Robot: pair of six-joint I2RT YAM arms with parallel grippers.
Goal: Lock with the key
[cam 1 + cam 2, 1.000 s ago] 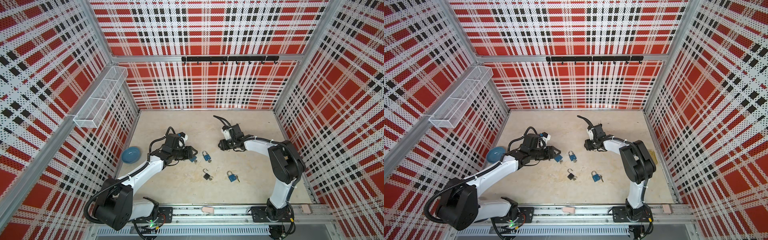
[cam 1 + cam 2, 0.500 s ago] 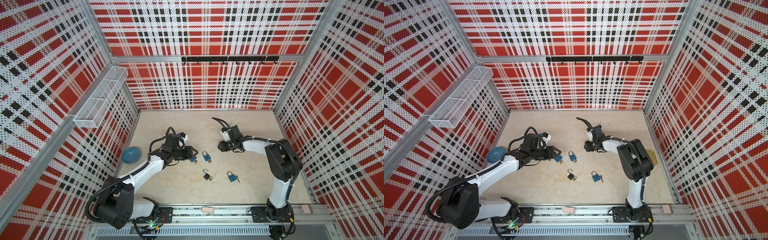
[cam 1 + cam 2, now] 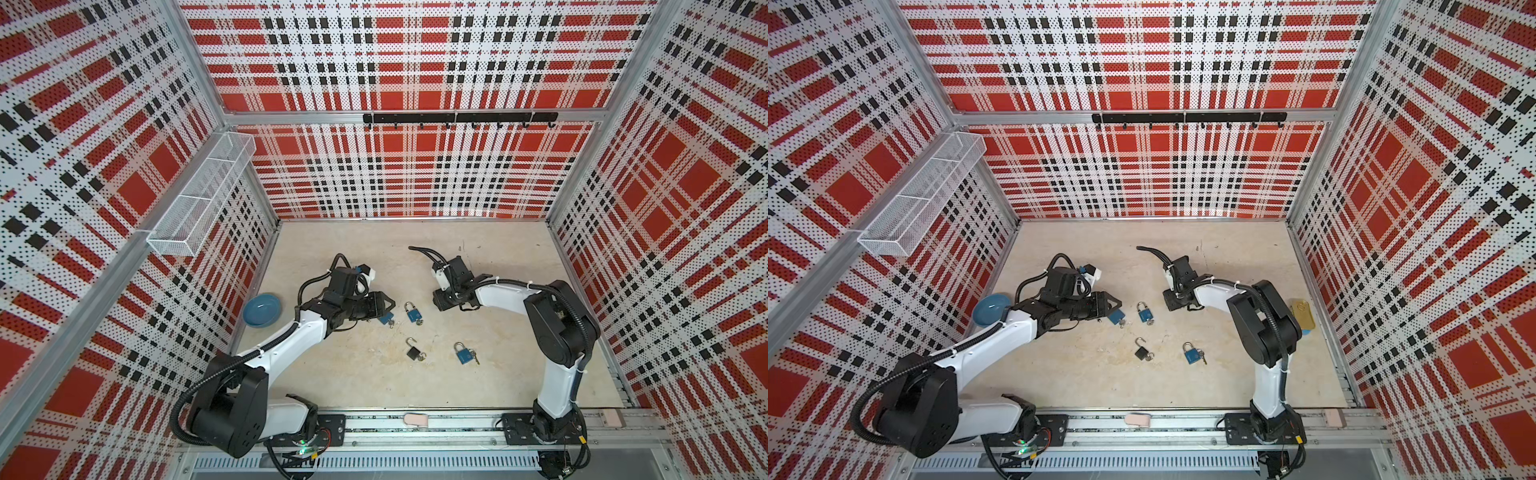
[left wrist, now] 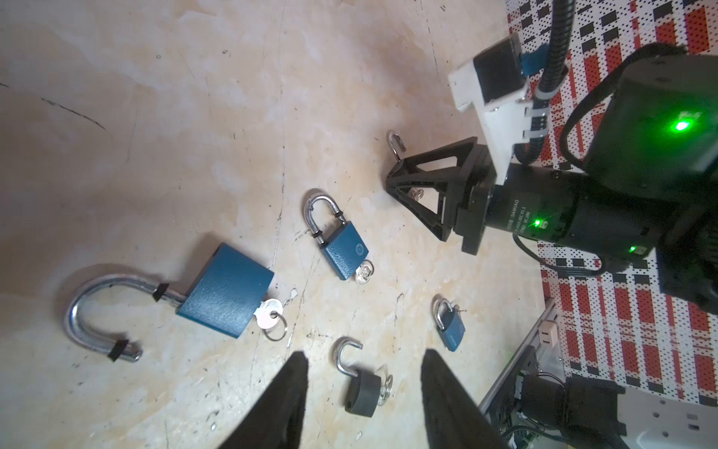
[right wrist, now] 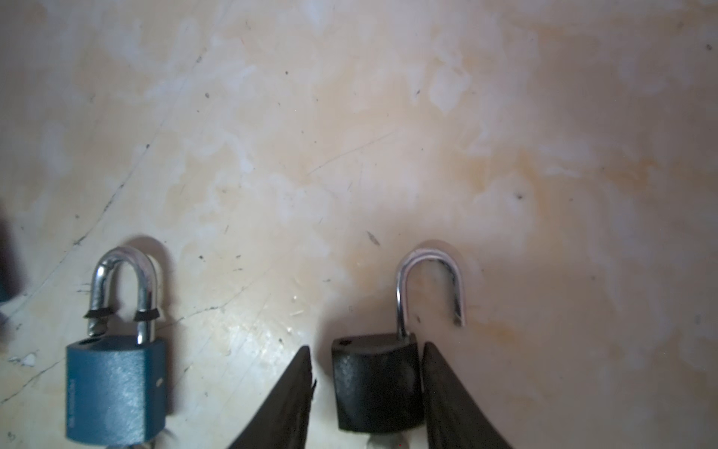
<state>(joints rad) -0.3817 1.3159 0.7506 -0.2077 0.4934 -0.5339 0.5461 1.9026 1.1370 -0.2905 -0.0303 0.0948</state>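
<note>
Black padlock lies on the tabletop between the jaws of the right gripper, its shackle swung open.

The right gripper's jaws stand apart around the body: one finger touches its side, while the other leaves a thin gap. A blue padlock lies just beside it. The left gripper has its jaws apart with nothing between them, near a larger blue padlock whose shackle is open and whose key sits in its base. In both top views a second black padlock and a third blue padlock lie nearer the front rail, and a blue bowl sits by the left wall.
</note>
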